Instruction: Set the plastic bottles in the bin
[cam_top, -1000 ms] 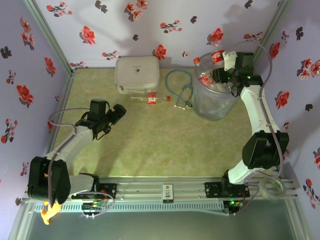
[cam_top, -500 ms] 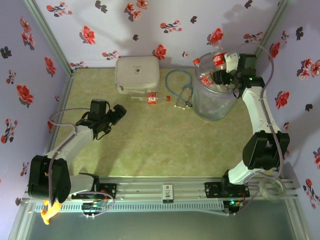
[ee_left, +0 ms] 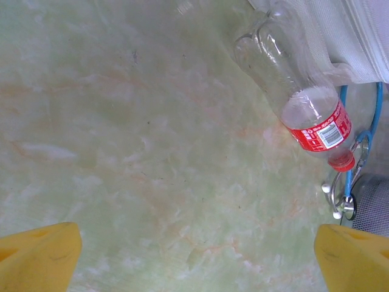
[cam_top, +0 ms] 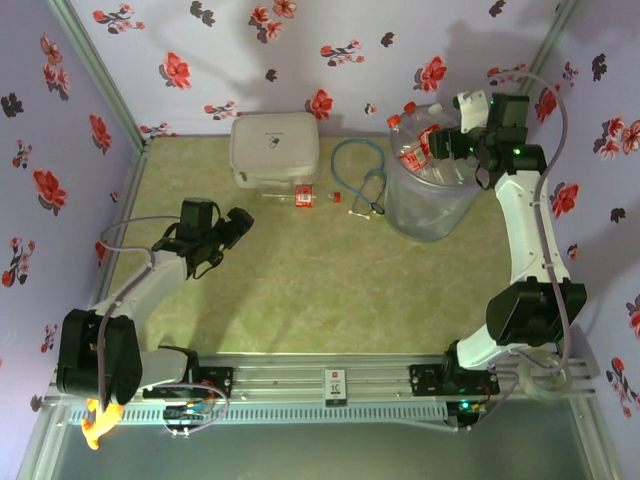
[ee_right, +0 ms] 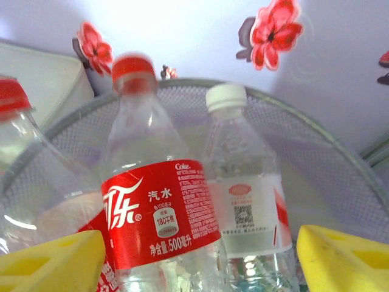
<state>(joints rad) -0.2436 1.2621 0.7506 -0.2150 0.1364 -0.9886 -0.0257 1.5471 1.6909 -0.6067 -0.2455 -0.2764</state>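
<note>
Ana: So, where did we see the bottles?

Ben: We saw most of them standing in the bin (cam_top: 430,215), packed close together. From above, their tops (cam_top: 410,150) poked up past the rim on the far side.

Ana: What did we see from the right wrist?

Ben: We saw the bin's netted wall (ee_right: 328,146) curving behind three bottles. The red-label bottle (ee_right: 152,207) stood in the middle with a red cap. The white-cap bottle (ee_right: 243,201) stood just beside it. A third bottle (ee_right: 18,152) with a red cap showed at the left edge.

Ana: Was any bottle left out?

Ben: Yes. We found a lone bottle (cam_top: 305,197) lying on its side on the table (cam_top: 330,290), right against the white case (cam_top: 273,145). Its red cap pointed at the blue cord (cam_top: 360,175). From the left wrist we saw the lone bottle (ee_left: 304,109) too, with the case (ee_left: 358,36) and the cord (ee_left: 364,146) next to it.

Ana: How was the right gripper (cam_top: 445,135)?

Ben: We saw it up over the bin's open mouth. Its yellow fingers (ee_right: 48,261) were spread wide and pinched nothing.

Ana: And the left gripper (cam_top: 235,225)?

Ben: We saw it over the left part of the table, well apart from the bin. Its fingers (ee_left: 36,255) were spread wide too, with bare table (ee_left: 121,121) between them. The lone bottle lay ahead of it, not touching.
</note>
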